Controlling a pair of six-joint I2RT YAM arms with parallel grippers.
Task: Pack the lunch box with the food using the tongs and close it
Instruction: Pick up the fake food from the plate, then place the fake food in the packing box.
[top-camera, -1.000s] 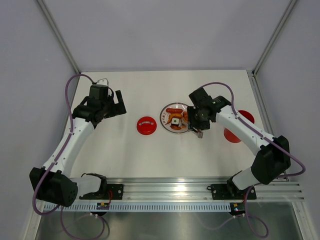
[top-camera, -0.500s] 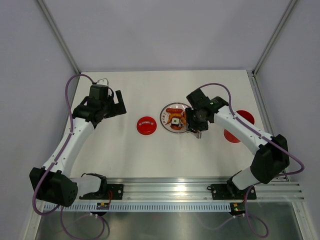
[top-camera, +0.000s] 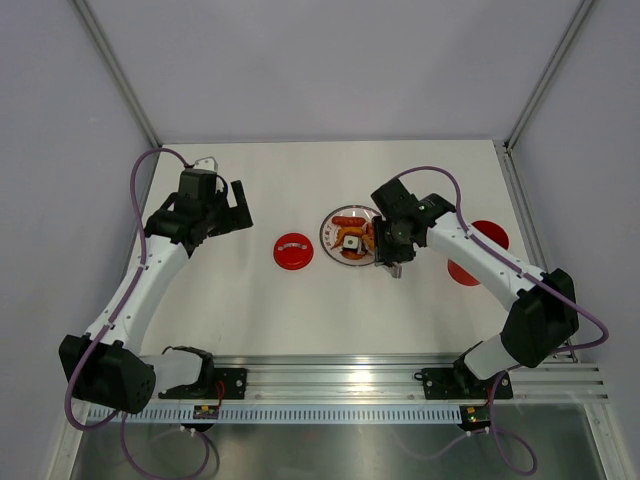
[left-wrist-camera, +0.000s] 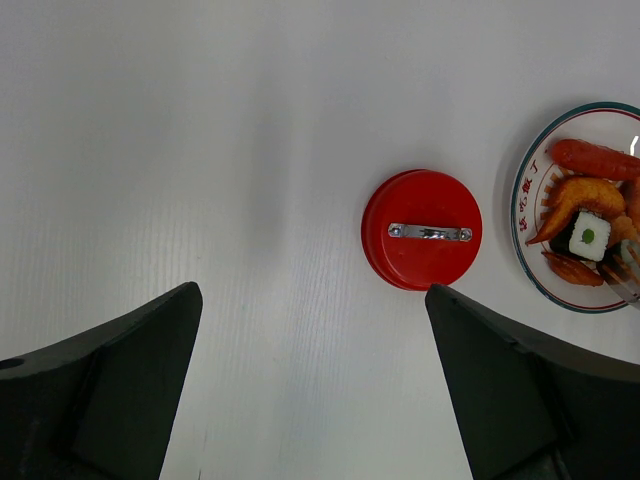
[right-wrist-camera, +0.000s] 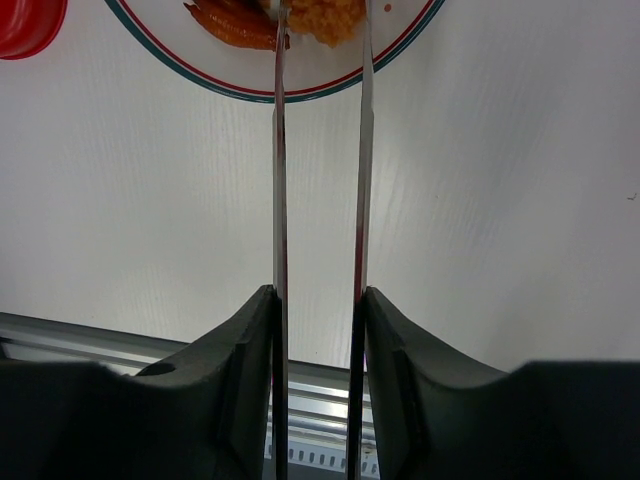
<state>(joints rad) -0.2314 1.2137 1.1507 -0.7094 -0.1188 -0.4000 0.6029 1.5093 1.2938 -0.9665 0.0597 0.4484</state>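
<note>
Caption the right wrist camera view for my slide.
Right gripper holds the tongs, their tips flanking an orange fried piece on the plate.

A: How much of the tub (top-camera: 494, 237) can be seen?
B: Only two red patches are seen from above; the middle is covered by the right arm (top-camera: 470, 252).
A: And the tongs (right-wrist-camera: 278, 200)?
B: Their tips are cut off by the top edge of the right wrist view, so what is pinched cannot be told. The plate (right-wrist-camera: 320, 75) and lid (right-wrist-camera: 25, 20) are cropped there too.
</note>
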